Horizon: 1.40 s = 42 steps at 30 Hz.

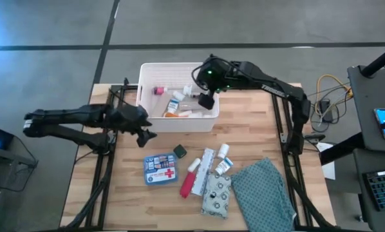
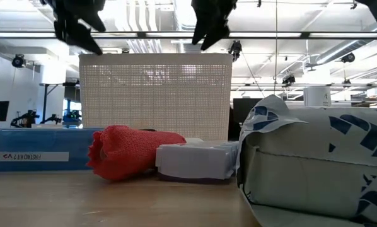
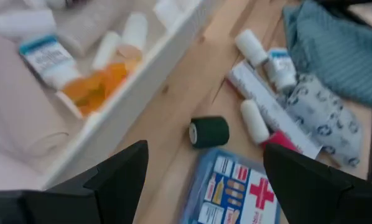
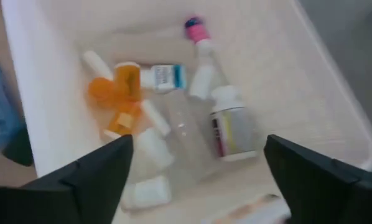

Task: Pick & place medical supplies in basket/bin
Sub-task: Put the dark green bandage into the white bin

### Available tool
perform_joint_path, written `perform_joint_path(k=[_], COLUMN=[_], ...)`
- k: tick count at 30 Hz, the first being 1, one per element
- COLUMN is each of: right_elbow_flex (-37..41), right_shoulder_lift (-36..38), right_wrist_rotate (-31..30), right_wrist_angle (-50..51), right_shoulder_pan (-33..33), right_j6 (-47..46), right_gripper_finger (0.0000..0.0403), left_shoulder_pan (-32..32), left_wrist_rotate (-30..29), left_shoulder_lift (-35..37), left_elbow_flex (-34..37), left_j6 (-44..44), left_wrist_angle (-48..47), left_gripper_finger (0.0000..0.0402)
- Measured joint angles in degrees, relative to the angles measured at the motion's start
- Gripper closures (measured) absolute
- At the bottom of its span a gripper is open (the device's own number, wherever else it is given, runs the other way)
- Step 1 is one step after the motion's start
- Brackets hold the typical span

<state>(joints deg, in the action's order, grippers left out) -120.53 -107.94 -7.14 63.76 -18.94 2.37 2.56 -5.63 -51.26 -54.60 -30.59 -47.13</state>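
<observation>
Wooden table (image 1: 244, 122), with a teal cloth (image 1: 264, 190) spread at five o'clock. White basket (image 1: 150, 71) at twelve o'clock, already holding several supplies: an orange vial (image 4: 125, 81), a white pill bottle (image 4: 229, 127), a tube (image 4: 164, 76) and small white pieces.

Blue first-aid box (image 1: 160, 170) at six o'clock, beside it a red tube (image 1: 191, 180), a flat white packet (image 1: 205, 169), a patterned pouch (image 1: 217, 194), two small white bottles (image 1: 223, 158), and a dark green roll (image 1: 180, 151) nearest the basket.

Right gripper (image 1: 206, 101) over the basket's right half, fingers spread wide, nothing held; seemingly a drop just finished. Left gripper (image 1: 145, 136) at the basket's near-left corner, fingers wide and empty, facing the dark green roll.

Likely step: reaching for another supply. Next move probably calls for lowering the left gripper astride the roll, closing, then lifting over the basket wall.
</observation>
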Motion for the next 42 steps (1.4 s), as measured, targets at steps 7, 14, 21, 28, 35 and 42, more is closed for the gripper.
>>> perform_joint_path(k=[7,14,21,28,35,42], right_elbow_flex=[1.7,6.5,13.8,23.6,33.1,38.7], right_shoulder_lift=[6.7,14.3,21.9,30.2,37.2,41.6], right_wrist_rotate=[-3.1,-3.7,-6.3,-6.6,-6.7,-6.6], right_wrist_angle=[3.0,7.5,6.2,2.9,0.9,0.1], right_shoulder_pan=[1.5,2.0,2.8,3.5,3.5,5.1], right_j6=[1.1,-1.2,-3.9,-6.6,-10.7,-13.5], right_gripper_finger=[0.0019,0.0019,0.0019,0.0019,0.0018,0.0018], left_shoulder_pan=[-3.4,-12.7,-20.2,-23.4,-27.0,-22.1], left_wrist_rotate=[-1.8,-11.8,-26.3,-28.2,-23.0,-20.0], left_shoulder_lift=[-4.2,-14.7,-22.7,-25.9,-29.4,-37.3], left_elbow_flex=[6.3,4.9,-5.1,-12.5,-12.4,-12.1], left_j6=[0.3,14.0,13.5,16.4,37.8,50.8], left_wrist_angle=[9.8,9.2,-4.5,-9.7,-4.6,6.5], left_gripper_finger=[0.0105,0.0114,0.0129,0.0146,0.0163,0.0164])
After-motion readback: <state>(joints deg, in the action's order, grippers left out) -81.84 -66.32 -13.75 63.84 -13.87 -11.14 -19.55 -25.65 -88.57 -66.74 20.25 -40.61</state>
